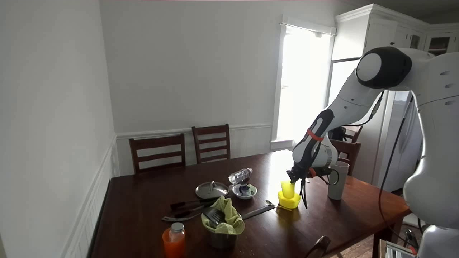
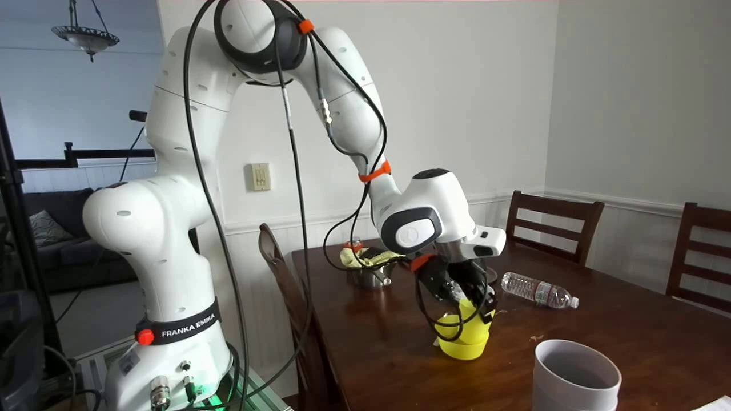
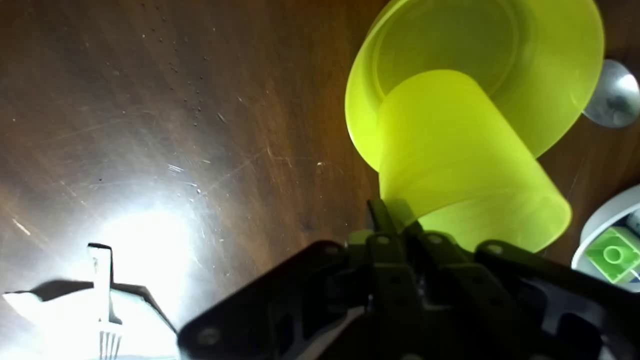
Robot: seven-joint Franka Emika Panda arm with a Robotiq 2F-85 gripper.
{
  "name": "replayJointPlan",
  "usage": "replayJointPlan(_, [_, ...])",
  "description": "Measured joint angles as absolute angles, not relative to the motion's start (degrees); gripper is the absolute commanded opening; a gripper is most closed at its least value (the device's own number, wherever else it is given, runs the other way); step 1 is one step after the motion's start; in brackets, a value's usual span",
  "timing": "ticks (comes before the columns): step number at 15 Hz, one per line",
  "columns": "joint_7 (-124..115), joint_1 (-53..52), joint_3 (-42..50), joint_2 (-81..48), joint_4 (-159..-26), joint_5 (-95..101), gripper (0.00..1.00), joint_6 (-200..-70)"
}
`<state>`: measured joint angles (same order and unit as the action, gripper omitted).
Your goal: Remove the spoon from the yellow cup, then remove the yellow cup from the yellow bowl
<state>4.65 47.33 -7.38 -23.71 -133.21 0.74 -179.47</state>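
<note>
Dark tabletop (image 3: pixel 200 150): spoon (image 3: pixel 614 95) beside yellow bowl (image 3: pixel 565 75); in or just above it, the tool (image 3: pixel 395 219) grips the yellow cup (image 3: pixel 457 145).

Daylight pours through the window (image 1: pixel 304 86), blown out to pure white, and the wall (image 1: pixel 193 64) beside it sits flat grey! In an exterior view, the sofa (image 2: pixel 69 206) lies in gloom. Wrist view: fierce glare bleaches the table (image 3: pixel 225 150) at lower left, the yellow cup (image 3: pixel 450 145) glows, the claw (image 3: pixel 397 220) is nearly black.
</note>
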Motion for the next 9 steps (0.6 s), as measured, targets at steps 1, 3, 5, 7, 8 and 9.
replayJointPlan(1, [4.7, 47.47, -7.41, -22.96, -133.49, 0.8, 0.03, -179.47])
replayJointPlan(3, [4.88, 46.79, -6.11, -21.07, -134.2, 0.76, 0.03, -179.48])
replayJointPlan(5, [4.9, 44.72, -2.44, -19.16, -134.94, 0.76, 0.03, -179.95])
replayJointPlan(7, [4.85, 44.01, 0.42, -18.31, -135.06, 0.85, 0.03, -180.93])
replayJointPlan(8, [4.85, 44.45, 0.76, -18.36, -135.06, 0.85, 0.03, -181.81])
replayJointPlan(9, [4.85, 45.0, 0.81, -18.53, -135.06, 0.84, 0.03, -182.63])
